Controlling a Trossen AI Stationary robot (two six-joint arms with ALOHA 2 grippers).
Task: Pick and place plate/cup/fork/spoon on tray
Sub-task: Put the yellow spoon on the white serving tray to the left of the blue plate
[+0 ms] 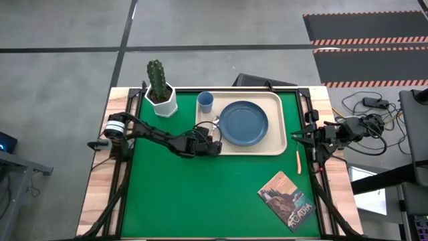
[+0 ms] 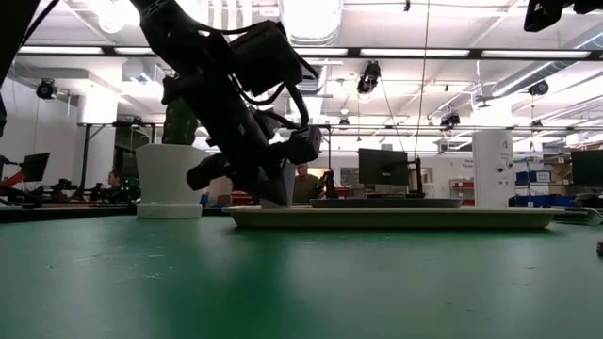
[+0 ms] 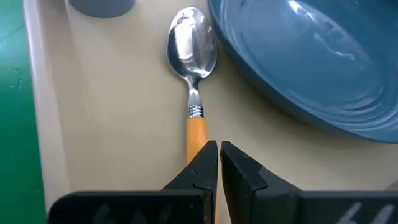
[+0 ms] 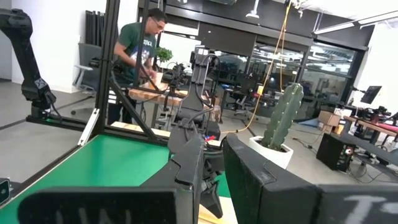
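The spoon (image 3: 191, 43) lies on the cream tray (image 1: 274, 100), its silver bowl beside the dark-blue plate (image 1: 243, 123) and the light-blue cup (image 1: 205, 101). My left gripper (image 1: 215, 137) is at the tray's left near part, shut over the spoon's orange handle. The fork (image 1: 299, 159) lies flat on the table just right of the tray. My right gripper (image 1: 297, 137) hovers nearly shut and empty at the tray's right edge, above the fork's far end. My left gripper (image 3: 219, 163) is partway along the spoon's orange handle (image 3: 196, 134). It comes slanting down from the table's left near side, roughly along the spoon. The fingertips (image 3: 208, 158) hide the place of contact. The spoon's bowl and neck rest on the tray floor (image 3: 112, 124).
A white pot with a cactus (image 1: 160, 97) stands at the far left of the green mat. A booklet (image 1: 286, 199) lies at the near right. The plate's rim (image 3: 292, 106) is close beside the spoon. A person stands in the room beyond the table (image 4: 140, 50).
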